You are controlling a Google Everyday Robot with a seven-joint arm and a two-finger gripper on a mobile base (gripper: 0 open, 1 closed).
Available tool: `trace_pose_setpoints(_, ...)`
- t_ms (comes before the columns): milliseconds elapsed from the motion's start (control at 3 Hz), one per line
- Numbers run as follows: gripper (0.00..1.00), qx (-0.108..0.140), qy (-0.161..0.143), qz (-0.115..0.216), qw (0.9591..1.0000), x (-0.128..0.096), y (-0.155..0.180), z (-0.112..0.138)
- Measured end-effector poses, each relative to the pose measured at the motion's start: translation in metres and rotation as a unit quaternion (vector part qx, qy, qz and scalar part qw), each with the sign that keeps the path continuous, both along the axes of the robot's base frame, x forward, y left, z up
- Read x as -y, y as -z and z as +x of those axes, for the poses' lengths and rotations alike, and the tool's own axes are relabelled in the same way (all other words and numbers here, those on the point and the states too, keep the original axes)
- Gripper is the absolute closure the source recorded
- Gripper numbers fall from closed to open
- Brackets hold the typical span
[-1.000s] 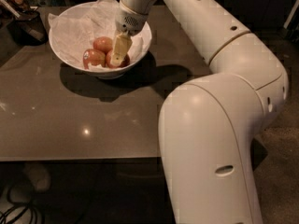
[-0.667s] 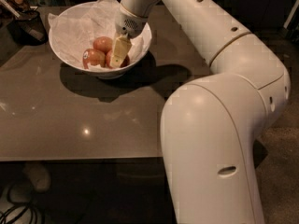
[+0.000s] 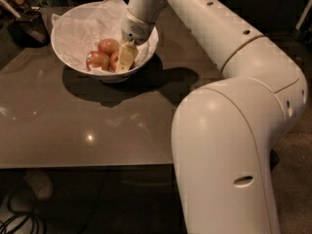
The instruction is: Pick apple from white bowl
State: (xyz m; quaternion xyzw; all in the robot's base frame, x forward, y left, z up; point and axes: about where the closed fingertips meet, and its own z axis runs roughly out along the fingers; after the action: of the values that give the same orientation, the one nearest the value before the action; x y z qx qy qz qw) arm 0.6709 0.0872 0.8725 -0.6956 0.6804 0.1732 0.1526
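The white bowl (image 3: 73, 30), lined with crumpled white paper, stands at the table's far left. Three red-yellow apples lie in it: one at the back (image 3: 108, 46), one at the left (image 3: 96, 60) and one at the right (image 3: 114, 61), partly hidden by the gripper. No sticker shows on any of them, so I cannot tell which is the task's apple. My gripper (image 3: 126, 57) reaches down into the bowl from the right, its yellowish tip against the right-hand apple.
A dark mesh basket (image 3: 29, 27) sits at the far left beside the bowl. The brown table (image 3: 87, 126) ends at its front edge near the bottom of the view. My white arm and body (image 3: 234, 145) fill the right side. Cables lie on the floor at the lower left.
The gripper has dipped slightly lower among the apples. The bowl and the apples have not moved.
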Motion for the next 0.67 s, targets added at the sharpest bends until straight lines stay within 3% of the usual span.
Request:
trace_pose_setpoints(333,0.41,-0.003,-0.001,0.001,1.0,-0.0005,0.0012,-0.0011)
trace_pose_setpoints(667,0.59,-0.006,-0.005,0.003,1.0,-0.0012,0.0028,-0.0015)
